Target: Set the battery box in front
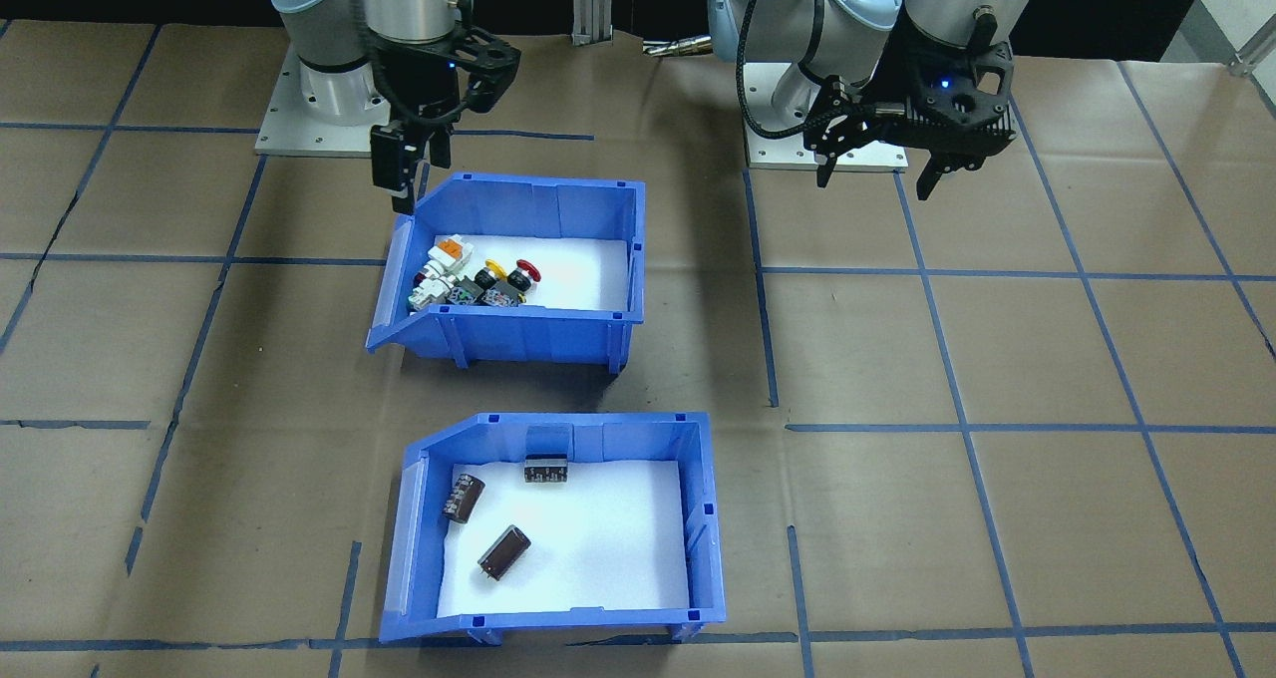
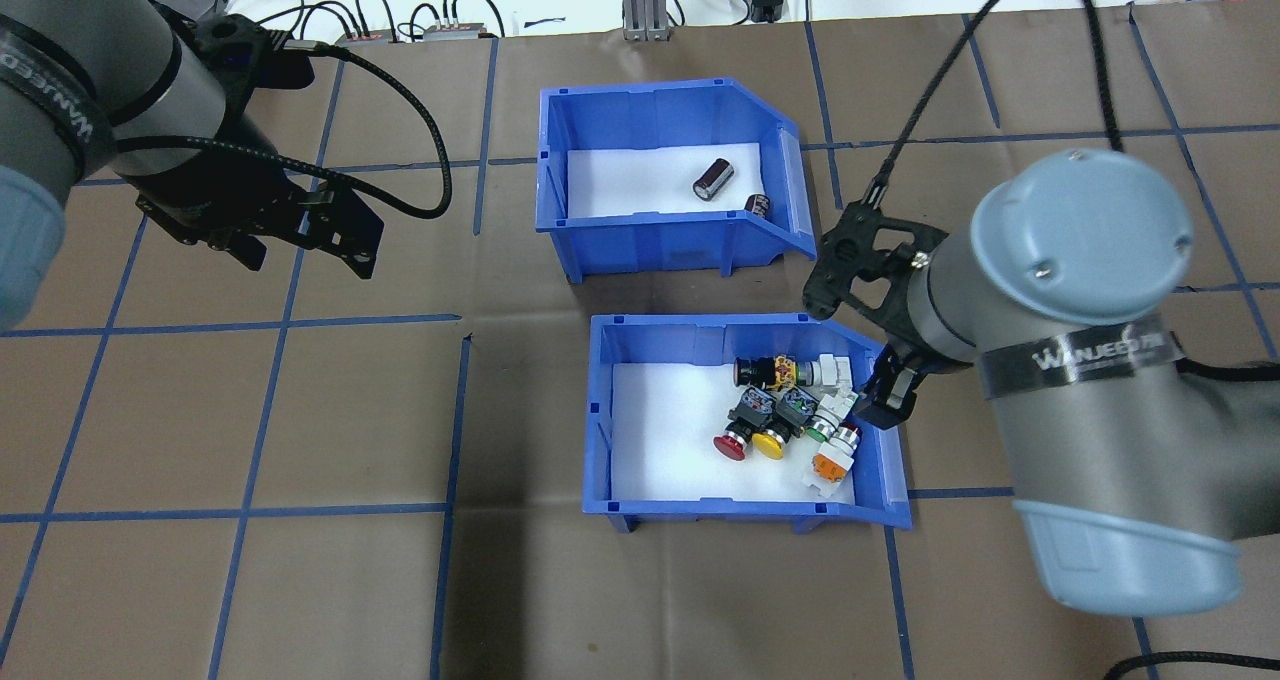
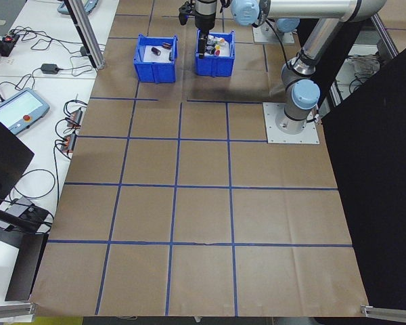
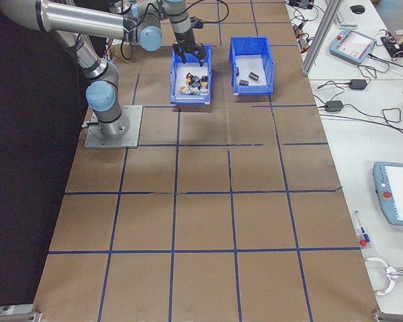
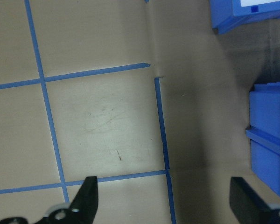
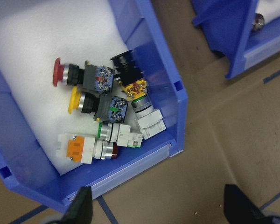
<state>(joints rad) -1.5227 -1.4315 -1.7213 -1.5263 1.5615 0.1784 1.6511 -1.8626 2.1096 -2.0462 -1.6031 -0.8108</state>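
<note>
Beyond switch bin point(image 2: 600, 410), battery box point(image 2: 555, 160), untouched

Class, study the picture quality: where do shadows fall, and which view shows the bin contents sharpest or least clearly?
Front-facing view: even light, with a soft shadow on the table between the switch bin and the battery box. Right wrist view: the switches are sharp, while the right gripper fingertips at the bottom edge are dark and soft. Exterior left view: the bins are too small to make out contents.
</note>
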